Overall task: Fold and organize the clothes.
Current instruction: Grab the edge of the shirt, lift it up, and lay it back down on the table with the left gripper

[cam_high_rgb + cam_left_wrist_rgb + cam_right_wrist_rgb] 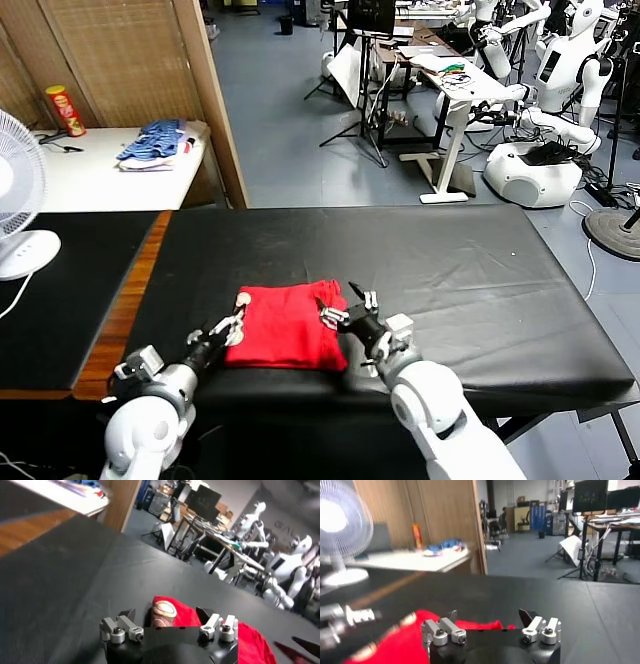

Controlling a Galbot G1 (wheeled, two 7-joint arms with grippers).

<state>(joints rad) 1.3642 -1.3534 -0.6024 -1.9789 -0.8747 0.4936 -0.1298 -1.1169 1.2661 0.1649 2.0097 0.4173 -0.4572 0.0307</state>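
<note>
Both open tools [232,327] [347,308] flank folded red T-shirt [285,328]; only "GAL" on the back wall legible.

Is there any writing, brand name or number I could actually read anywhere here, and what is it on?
Only the letters "GAL" on the back wall can be read.
Can on the white side table: it has a printed label, too small to read.
Red T-shirt on the black table: only part of a brownish print shows at its edge, no legible letters.
Monitor in the background: dark screen, no content showing.
</note>
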